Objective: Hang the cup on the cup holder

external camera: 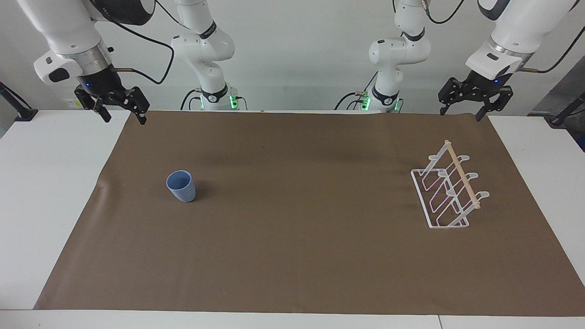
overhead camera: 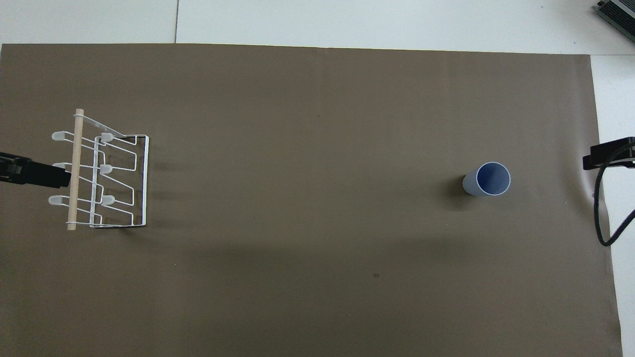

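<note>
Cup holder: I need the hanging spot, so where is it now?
The cup holder stands on the brown mat toward the left arm's end of the table.

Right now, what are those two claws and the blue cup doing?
Both claws open, empty: right claw and left claw up at the mat's robot edge. Cup upright on mat, untouched. Cup holder empty. Nothing between them.

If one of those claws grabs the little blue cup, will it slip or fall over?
The cup stands upright, mouth up, on the brown mat. It narrows toward its base, so a sideways nudge would probably tip it, and then it might roll in a curve. Its plain, smooth-looking wall tapers, so it could slide in a loose pinch. It looks light and stiff.
</note>
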Robot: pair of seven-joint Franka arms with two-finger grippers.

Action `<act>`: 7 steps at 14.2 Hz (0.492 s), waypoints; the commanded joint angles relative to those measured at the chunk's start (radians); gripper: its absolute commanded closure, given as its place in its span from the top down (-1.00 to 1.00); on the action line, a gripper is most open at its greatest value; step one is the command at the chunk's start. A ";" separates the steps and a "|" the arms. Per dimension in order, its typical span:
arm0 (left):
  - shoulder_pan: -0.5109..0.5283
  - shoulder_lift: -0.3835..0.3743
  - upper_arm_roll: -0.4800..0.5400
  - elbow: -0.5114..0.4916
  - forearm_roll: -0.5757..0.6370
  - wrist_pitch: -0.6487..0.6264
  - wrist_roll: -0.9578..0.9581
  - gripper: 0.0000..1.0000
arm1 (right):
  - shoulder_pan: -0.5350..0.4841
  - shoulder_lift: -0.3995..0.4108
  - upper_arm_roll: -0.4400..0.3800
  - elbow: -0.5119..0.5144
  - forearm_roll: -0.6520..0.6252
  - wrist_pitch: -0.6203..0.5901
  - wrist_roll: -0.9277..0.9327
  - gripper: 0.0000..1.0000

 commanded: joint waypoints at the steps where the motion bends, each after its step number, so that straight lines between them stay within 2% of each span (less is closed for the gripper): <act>1: -0.005 -0.039 0.003 -0.051 -0.003 -0.016 0.018 1.00 | -0.009 -0.024 0.008 -0.035 0.001 0.030 0.014 1.00; 7: -0.025 -0.048 -0.001 -0.060 -0.001 -0.026 0.008 1.00 | -0.009 -0.026 0.008 -0.035 0.001 0.016 0.008 1.00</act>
